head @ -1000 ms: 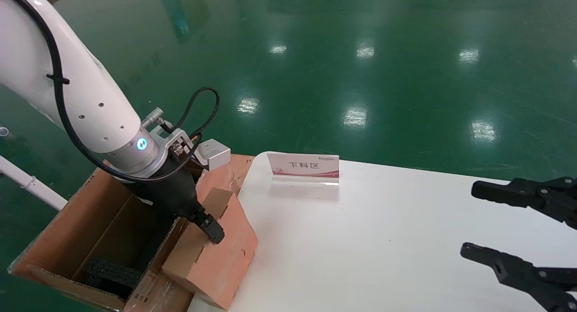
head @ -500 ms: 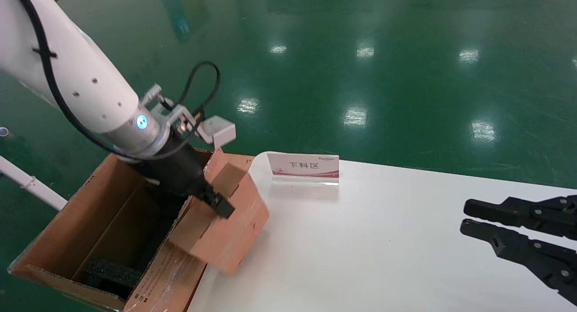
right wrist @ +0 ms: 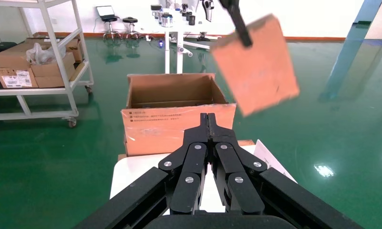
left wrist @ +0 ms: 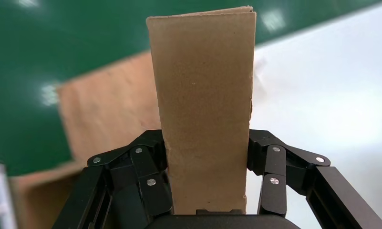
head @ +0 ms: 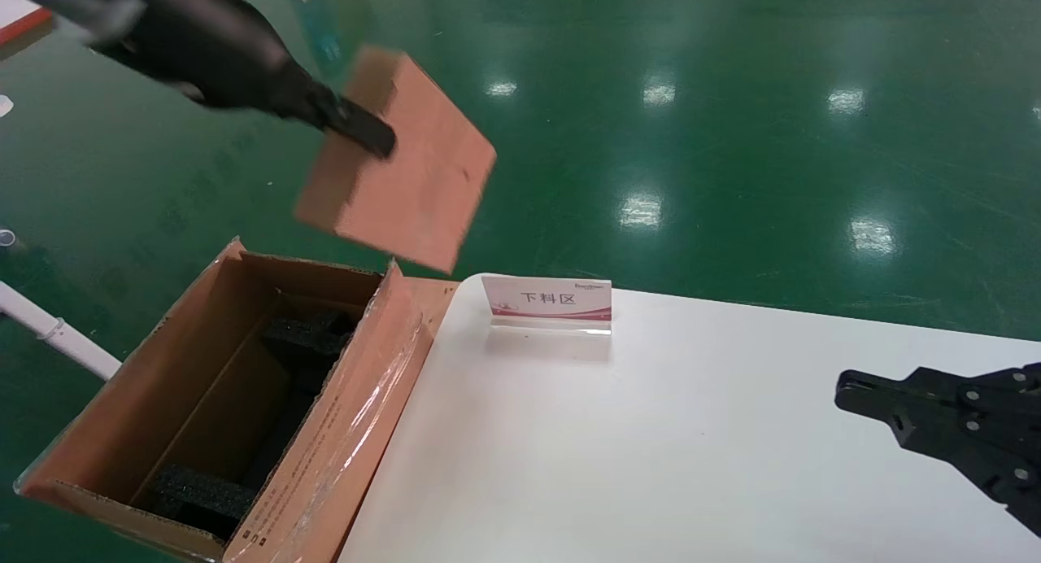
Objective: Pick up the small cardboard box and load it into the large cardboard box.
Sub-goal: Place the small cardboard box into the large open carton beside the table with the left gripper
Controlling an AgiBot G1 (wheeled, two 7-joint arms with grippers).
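Left gripper (left wrist: 205, 157) fingers hide small cardboard box (head: 402, 164) base.

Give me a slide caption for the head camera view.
Left tool holds the small cardboard box aloft above the open large cardboard box; right tool idles over the table.

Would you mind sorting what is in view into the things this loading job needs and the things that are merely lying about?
Part of the job:
- small cardboard box, held in the air by the left gripper
- large cardboard box, open, black foam blocks inside

Just lying about:
- sign card standing on the white table
- right gripper, shut, idle over the table
- shelving cart with cartons
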